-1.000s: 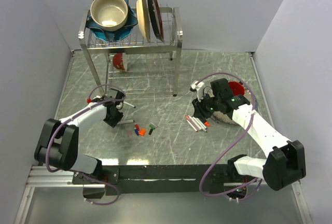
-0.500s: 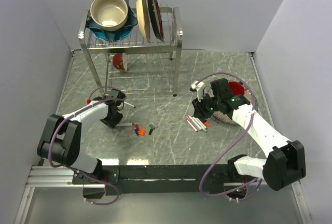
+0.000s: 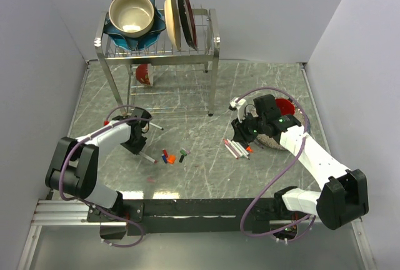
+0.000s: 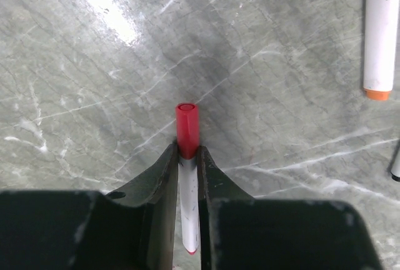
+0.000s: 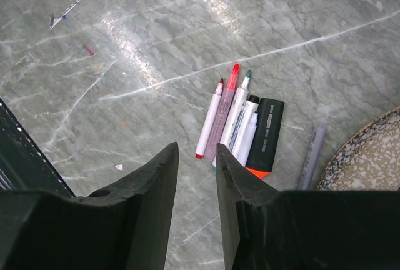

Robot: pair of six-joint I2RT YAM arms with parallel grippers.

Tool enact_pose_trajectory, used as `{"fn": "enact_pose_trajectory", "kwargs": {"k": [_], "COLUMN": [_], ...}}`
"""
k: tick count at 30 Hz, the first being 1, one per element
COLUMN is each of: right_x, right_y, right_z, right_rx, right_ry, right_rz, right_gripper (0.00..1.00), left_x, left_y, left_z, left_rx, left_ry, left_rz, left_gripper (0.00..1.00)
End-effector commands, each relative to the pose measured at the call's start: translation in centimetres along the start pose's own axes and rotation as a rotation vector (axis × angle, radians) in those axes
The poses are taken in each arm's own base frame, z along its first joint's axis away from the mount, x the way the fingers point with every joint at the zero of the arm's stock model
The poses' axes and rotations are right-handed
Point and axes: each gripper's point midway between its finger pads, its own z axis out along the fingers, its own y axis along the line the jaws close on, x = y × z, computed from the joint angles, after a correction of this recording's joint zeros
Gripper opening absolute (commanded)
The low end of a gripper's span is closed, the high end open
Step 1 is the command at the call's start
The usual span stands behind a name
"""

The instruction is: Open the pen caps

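Note:
My left gripper [image 4: 187, 152] is shut on a white pen [image 4: 189, 201] that lies between its fingers, and the pen's red cap [image 4: 187, 129] sticks out just past the fingertips. In the top view this gripper [image 3: 136, 140] sits low at the left of the table. Loose pen caps, red, orange and blue [image 3: 167, 157] and green and black [image 3: 182, 154], lie to its right. My right gripper [image 5: 197, 151] is open and holds nothing. It hangs above a bunch of uncapped pens [image 5: 232, 117] lying side by side [image 3: 237, 150].
A black and orange highlighter [image 5: 265, 134] and a grey pen [image 5: 311, 156] lie beside the bunch, by a speckled plate [image 5: 369, 157]. Another white pen with an orange end [image 4: 380, 32] lies near the left gripper. A dish rack [image 3: 212, 51] with bowls and plates stands at the back.
The left gripper's jaws have closed in on the red-capped pen. The right arm has not moved.

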Motion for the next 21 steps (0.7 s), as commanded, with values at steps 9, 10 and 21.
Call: {"fn": "enact_pose_trajectory", "kwargs": {"k": [9, 10, 21], "right_x": [-2.0, -1.9, -2.0], "right_y": [-0.4, -0.3, -0.3], "right_z": [-0.8, -0.8, -0.9], "right_rx": [0.012, 0.010, 0.007], "right_ry": [-0.055, -0.054, -0.055], "right_rz": [-0.039, -0.038, -0.040], "right_gripper": [0.39, 0.39, 0.39], "left_x": [-1.5, -1.4, -1.0], "left_y": [-2.3, -2.3, -2.3], "left_z": [-2.2, -2.2, -2.3], "left_rx": [0.139, 0.137, 0.170], "left_ry": [-0.038, -0.035, -0.021], "left_rz": [-0.035, -0.028, -0.014], "left_gripper": [0.04, 0.05, 0.06]}}
